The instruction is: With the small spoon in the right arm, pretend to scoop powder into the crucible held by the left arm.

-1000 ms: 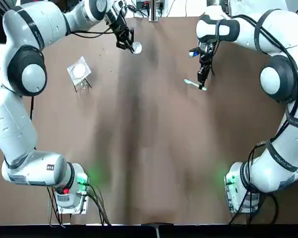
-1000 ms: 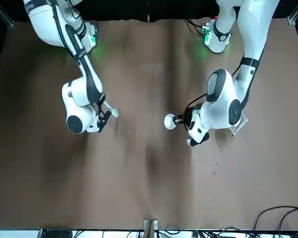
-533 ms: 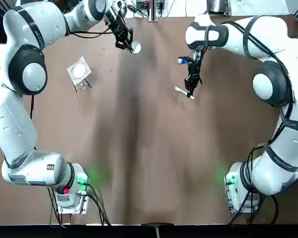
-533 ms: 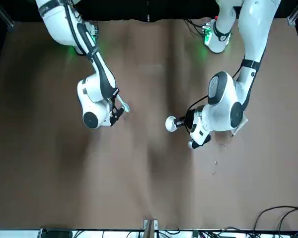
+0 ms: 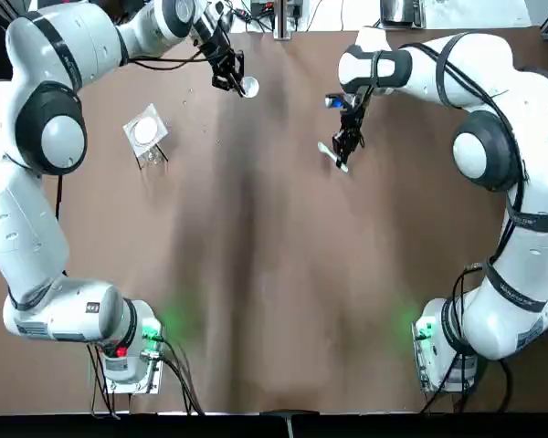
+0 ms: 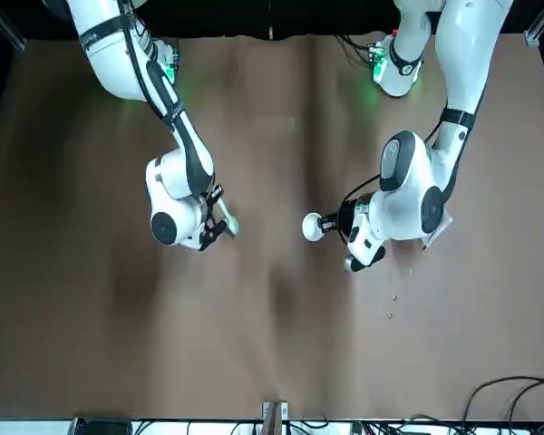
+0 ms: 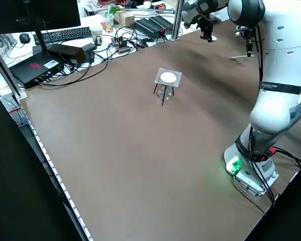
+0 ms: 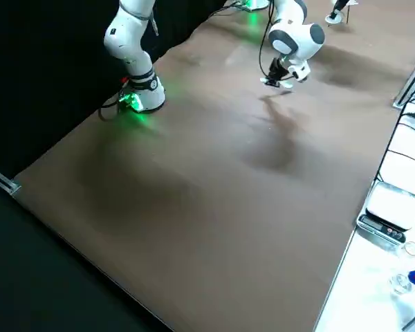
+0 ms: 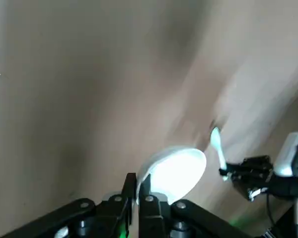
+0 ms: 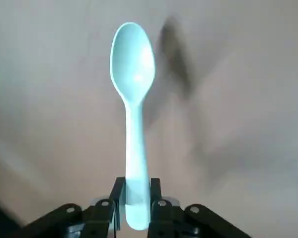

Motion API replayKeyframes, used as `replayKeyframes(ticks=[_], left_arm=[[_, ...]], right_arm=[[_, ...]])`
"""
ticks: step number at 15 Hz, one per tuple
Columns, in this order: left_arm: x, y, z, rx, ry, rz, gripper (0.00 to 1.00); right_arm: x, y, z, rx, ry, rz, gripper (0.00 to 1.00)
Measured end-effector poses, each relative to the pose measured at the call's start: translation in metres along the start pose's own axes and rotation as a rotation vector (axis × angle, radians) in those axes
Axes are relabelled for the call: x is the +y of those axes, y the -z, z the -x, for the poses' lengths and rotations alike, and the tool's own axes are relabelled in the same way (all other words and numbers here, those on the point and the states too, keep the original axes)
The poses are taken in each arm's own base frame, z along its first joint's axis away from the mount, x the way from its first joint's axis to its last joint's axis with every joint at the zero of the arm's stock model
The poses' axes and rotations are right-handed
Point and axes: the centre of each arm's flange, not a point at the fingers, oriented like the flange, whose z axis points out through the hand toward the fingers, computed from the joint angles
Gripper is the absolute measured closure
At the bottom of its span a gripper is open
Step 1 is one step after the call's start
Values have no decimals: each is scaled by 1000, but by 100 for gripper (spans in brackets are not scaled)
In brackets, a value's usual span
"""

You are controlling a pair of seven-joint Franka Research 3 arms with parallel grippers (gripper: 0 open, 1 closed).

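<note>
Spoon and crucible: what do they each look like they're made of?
Spoon, in the right gripper: likely plastic; pale mint, smooth, one moulded piece with a soft sheen. Crucible, held at its edge by the left gripper: probably glazed ceramic; white and glossy, though glare leaves it open.

A tripod topped with a white disc stands on the brown surface; a keyboard lies beyond its edge.
</note>
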Motion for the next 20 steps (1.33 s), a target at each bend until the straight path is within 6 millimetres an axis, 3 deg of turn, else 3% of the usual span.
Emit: replayKeyframes(ticks=[6, 9, 12, 16, 18, 20], left_arm=[[1, 0, -1, 9, -2, 3, 94], [9, -6, 6, 8, -29, 1, 94], [31, -21, 19, 45, -63, 20, 94], [56, -49, 39, 60, -91, 29, 94], [60, -59, 45, 49, -94, 23, 94], [65, -64, 51, 43, -101, 19, 94]], right_arm=[[16, 51, -18, 152, 30, 101, 76], [13, 74, -21, 192, 16, 62, 76], [-12, 113, -18, 219, -9, -24, 76], [-56, 181, -1, 242, -95, -109, 76], [-82, 198, 12, 187, -151, -178, 76], [-97, 200, 15, 140, -215, -242, 76]])
